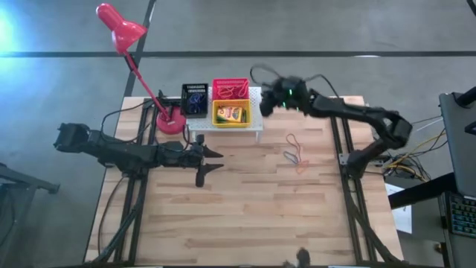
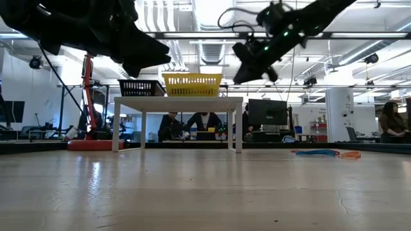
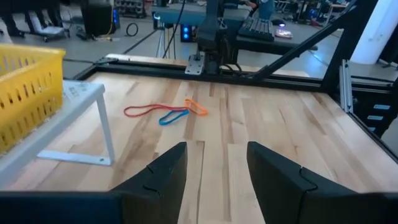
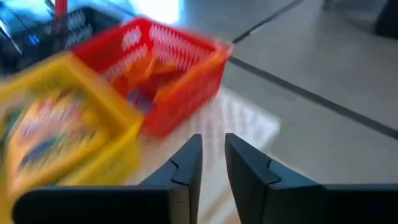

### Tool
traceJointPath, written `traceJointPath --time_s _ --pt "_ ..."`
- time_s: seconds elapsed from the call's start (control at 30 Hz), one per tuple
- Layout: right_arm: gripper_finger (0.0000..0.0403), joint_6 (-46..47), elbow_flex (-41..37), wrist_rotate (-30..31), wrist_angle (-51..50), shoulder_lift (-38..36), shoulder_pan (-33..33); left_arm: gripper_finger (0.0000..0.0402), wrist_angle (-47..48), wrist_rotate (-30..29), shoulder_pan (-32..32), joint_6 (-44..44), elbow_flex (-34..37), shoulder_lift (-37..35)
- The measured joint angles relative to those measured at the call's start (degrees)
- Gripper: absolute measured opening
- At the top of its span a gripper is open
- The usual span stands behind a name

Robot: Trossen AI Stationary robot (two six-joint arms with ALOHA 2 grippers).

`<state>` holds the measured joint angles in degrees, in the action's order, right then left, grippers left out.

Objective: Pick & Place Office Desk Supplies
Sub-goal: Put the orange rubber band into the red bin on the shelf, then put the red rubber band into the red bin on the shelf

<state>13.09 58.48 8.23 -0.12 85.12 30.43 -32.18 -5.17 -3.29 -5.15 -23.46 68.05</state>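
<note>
The left end effector (image 1: 210, 164) hangs high above the bare counter (image 1: 245, 216) with its fingers (image 3: 165, 180) spread wide and nothing between them; ahead of it, well apart, a loose bunch of red, blue and orange rubber bands (image 3: 166, 111) lies flat on the wood. Farther back, the right end effector (image 4: 213, 163) hovers in the air by the white stand (image 1: 256, 125), its fingers (image 4: 186, 167) narrowed to a slim gap and holding nothing. Just beyond it on the stand sit the red basket (image 4: 166, 74) with orange bands inside, the yellow basket (image 1: 231, 113) holding a crayon box (image 1: 231, 114), and the black basket (image 1: 195, 99).
</note>
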Motion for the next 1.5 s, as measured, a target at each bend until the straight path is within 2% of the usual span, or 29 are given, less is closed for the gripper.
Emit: traceJointPath --time_s 0.1,0.2,0.43,0.7,0.8,0.9,1.03,1.13,1.27,1.37,1.5 --pt "0.0052 0.3 5.6 -6.9 0.3 5.4 4.9 0.0173 0.0 0.0 0.0 -0.8 0.1 0.0" --pt "0.0035 0.4 12.0 -10.4 0.2 11.5 6.7 0.0173 0.1 0.0 0.0 -0.9 0.1 -0.1" --pt "0.0010 -0.6 28.0 -11.1 -9.2 21.8 6.4 0.0173 0.2 0.0 0.0 -1.5 0.2 0.0" --pt "0.0008 -6.8 39.7 -11.1 -20.3 26.4 4.9 0.0173 0.5 0.0 0.0 -2.4 0.2 0.0" --pt "0.0008 -11.4 42.6 -7.3 -24.4 26.9 3.7 0.0173 0.8 0.0 0.0 -2.4 0.2 0.0" --pt "0.0008 -15.8 43.6 0.9 -29.9 24.6 0.5 0.0173 1.7 0.0 0.0 -2.4 0.2 0.0" --pt "0.0008 -17.6 40.3 7.8 -40.0 18.6 -6.6 0.0173 3.1 0.0 0.0 -2.4 0.2 0.0" --pt "0.0008 -12.4 32.8 11.3 -45.9 14.2 -12.8 0.0173 3.5 0.0 0.0 -2.3 0.2 0.0" --pt "0.0008 1.3 21.0 12.7 -48.4 6.7 -21.3 0.0173 3.8 0.0 0.0 -1.2 0.2 0.0" --pt "0.0009 14.8 12.9 12.2 -49.2 2.2 -26.5 0.0173 3.8 0.0 0.0 0.6 0.2 0.0" --pt "0.0024 30.5 3.2 9.3 -49.3 -2.9 -29.8 0.0173 3.9 0.0 0.0 0.9 0.2 0.0"
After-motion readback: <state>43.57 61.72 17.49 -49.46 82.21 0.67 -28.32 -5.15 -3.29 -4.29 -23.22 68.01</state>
